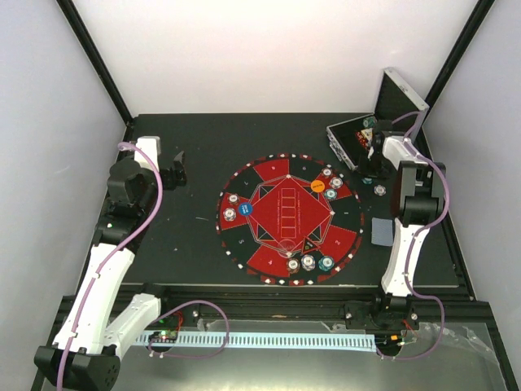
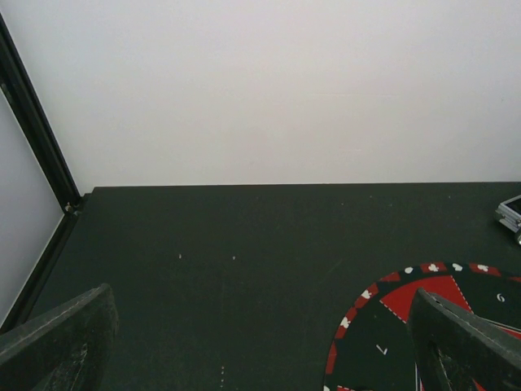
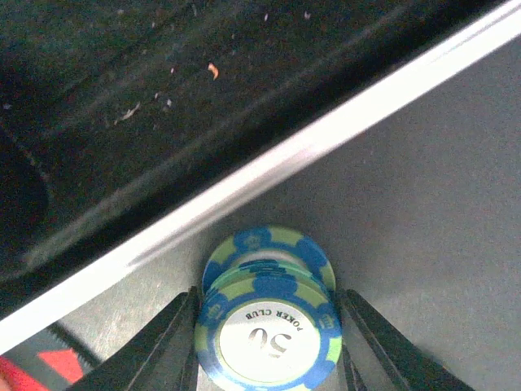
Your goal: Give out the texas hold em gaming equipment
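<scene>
A stack of blue-and-green poker chips (image 3: 269, 338), the top one marked 50, stands on a grey surface beside a bright metal edge. My right gripper (image 3: 270, 296) is shut on this stack, one finger pressed against each side. In the top view this gripper (image 1: 372, 147) reaches down beside the silver case (image 1: 348, 138). Small groups of chips (image 1: 230, 205) (image 1: 331, 182) (image 1: 309, 263) lie on the round mat (image 1: 277, 167), with a blue disc (image 1: 249, 208), an orange disc (image 1: 317, 186) and a black triangle marker (image 1: 310, 245). My left gripper (image 2: 260, 303) hangs open over bare table.
The case lid (image 1: 404, 96) stands upright at the back right. A single chip (image 1: 380, 190) and a grey-blue pile of cards (image 1: 382, 230) lie right of the mat, near the right arm. The left gripper (image 1: 174, 168) is at the table's left side.
</scene>
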`<state>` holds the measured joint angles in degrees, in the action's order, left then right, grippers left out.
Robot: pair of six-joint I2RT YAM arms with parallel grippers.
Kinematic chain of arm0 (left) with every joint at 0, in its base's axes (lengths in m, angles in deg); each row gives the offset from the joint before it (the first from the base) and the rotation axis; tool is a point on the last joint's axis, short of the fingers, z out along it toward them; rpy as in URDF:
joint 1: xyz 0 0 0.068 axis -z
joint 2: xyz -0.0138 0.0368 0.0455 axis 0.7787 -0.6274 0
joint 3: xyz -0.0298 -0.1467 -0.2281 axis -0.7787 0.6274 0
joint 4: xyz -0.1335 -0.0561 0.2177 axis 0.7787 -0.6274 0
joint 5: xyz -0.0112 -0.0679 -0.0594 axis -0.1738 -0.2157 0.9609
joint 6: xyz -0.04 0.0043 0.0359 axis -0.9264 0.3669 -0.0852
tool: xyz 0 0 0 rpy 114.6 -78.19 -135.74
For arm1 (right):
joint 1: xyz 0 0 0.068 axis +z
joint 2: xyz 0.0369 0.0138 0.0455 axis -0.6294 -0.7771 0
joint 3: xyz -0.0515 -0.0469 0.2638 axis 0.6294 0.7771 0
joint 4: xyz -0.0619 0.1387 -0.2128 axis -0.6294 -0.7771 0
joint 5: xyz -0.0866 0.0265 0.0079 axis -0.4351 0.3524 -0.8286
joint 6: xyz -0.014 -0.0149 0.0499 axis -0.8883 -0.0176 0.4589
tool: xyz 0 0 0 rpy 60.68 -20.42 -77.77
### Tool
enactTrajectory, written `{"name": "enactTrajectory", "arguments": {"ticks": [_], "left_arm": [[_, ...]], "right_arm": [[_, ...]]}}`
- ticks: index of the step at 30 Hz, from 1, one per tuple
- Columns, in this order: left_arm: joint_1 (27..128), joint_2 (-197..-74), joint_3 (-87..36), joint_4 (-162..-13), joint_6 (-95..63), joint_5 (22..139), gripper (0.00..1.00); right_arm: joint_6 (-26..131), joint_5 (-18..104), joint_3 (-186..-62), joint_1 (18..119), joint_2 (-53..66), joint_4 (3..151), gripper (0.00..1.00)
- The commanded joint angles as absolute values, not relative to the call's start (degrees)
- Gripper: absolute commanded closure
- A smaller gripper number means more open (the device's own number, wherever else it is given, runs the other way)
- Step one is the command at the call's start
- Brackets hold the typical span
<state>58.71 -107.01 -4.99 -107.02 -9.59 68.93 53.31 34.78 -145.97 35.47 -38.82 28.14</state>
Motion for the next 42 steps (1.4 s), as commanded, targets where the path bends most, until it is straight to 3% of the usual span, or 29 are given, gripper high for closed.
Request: {"name": "enactTrajectory", "arguments": {"ticks": [1, 13, 22, 33, 42], "left_arm": [[58.44, -106.35, -5.21, -106.38, -10.02, 68.91, 0.01], [58.44, -106.26, -5.21, -106.34, -10.03, 69.04, 0.01], [58.49, -106.35, -5.21, -106.25, -10.16, 69.53, 0.01], [58.52, -106.20, -5.13, -106.24, -10.46, 69.82, 0.01], [58.45, -105.84, -5.13, -106.15, -10.36, 69.56, 0.01]], "right_arm": [[53.84, 34.96, -144.75, 35.41, -33.05, 28.87, 0.62], [54.52, 33.63, -143.83, 39.09, -26.07, 27.47, 0.62], [57.05, 33.83, -138.65, 57.88, -21.92, 28.00, 0.62], [60.60, 36.84, -149.01, 80.81, -32.54, 26.49, 0.62], [61.99, 35.73, -162.83, 86.33, -43.10, 23.91, 0.62]]}}
